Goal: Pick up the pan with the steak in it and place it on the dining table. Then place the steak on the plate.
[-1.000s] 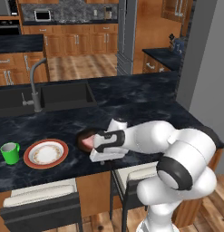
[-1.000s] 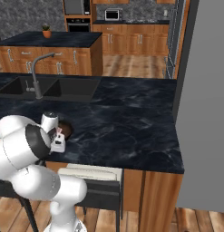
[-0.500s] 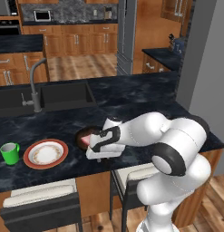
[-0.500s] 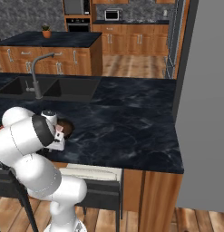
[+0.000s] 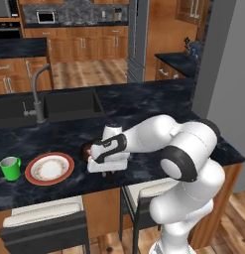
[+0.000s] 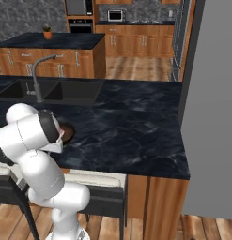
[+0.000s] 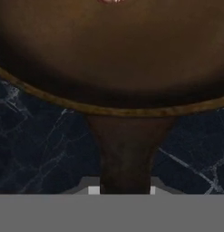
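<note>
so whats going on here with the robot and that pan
The white arm is bent low over the dining table, its gripper down at the handle of the pan. The pan sits on the black counter right beside the plate, with the green mug further along. The plate is empty.

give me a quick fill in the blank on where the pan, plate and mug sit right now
The pan rests on the black ____ top of the dining table.
The plate lies between the pan and the ____ mug.
In the hand view, the pan's ____ runs down toward the gripper.

Missing words: marble; green; handle
</note>
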You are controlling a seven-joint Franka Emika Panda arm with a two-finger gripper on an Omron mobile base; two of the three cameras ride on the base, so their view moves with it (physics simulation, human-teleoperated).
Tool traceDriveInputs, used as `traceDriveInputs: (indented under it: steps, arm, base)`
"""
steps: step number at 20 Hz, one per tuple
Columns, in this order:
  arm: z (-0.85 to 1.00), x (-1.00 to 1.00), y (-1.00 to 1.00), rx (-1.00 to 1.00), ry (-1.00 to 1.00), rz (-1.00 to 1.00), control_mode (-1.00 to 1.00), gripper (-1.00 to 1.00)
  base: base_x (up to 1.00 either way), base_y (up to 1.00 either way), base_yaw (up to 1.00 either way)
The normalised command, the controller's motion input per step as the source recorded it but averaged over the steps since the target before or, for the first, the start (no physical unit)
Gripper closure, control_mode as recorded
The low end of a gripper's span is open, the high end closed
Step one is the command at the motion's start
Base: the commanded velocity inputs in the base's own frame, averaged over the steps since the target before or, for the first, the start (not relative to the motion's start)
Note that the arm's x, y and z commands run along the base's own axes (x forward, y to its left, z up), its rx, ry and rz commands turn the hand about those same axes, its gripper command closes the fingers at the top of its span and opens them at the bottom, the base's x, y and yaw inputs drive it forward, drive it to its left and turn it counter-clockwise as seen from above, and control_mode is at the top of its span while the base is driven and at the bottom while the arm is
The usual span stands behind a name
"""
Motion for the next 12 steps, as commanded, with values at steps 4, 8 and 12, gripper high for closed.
traceDriveInputs:
  steps: [4, 8, 12]
  arm:
    - [0.00, 0.00, 0.00, 0.00, 0.00, 0.00, -1.00, -1.00]
    - [0.10, -0.01, 0.00, 0.01, -0.02, 0.00, -1.00, -1.00]
    - [0.12, -0.01, -0.02, 0.00, 0.00, -0.01, -1.00, -1.00]
  base:
    - [0.00, 0.00, 0.00]
    - [0.00, 0.00, 0.00]
    - [0.00, 0.00, 0.00]
